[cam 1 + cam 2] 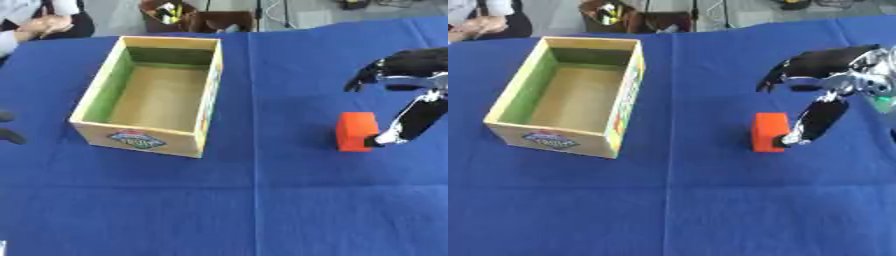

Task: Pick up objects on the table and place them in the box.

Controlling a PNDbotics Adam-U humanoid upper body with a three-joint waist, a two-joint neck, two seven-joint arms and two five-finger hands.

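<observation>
while the box [198,145] sits empty, right robot hand [833,75] spread, unclenched — one fingertip [791,139] close to orange block [354,131]

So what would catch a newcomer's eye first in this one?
The bright orange block standing on the blue cloth at right, with the right robot hand close to its right side. Then the open wooden box at left, nothing visible inside.
</observation>
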